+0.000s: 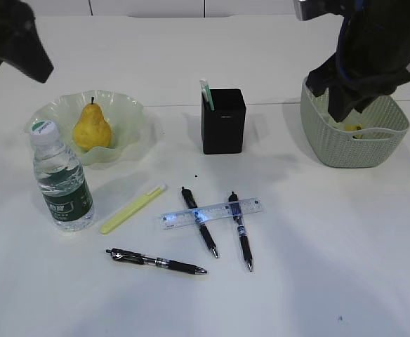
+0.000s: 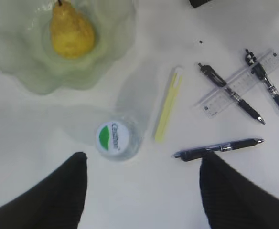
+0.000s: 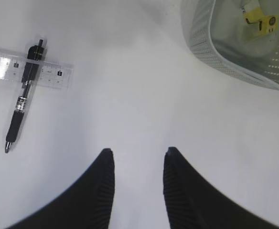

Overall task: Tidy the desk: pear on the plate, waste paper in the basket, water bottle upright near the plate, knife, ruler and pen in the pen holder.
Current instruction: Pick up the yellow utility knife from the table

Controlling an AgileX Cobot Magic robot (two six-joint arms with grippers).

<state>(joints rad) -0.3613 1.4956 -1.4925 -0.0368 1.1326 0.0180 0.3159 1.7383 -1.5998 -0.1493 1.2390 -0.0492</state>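
Note:
The yellow pear lies on the pale green wavy plate. Just in front of the plate the water bottle stands upright. On the desk lie a yellow-green knife, a clear ruler and three black pens; two of those pens cross the ruler. The black pen holder has a green-white item sticking out. Yellow waste paper sits inside the basket. My left gripper hangs open high above the bottle cap, holding nothing. Beside the basket my right gripper stands open and empty over bare desk.
The right arm hangs over bare desk beside the basket at the back right. The left arm is up at the back left corner. A small dark speck lies in front of the pen holder.

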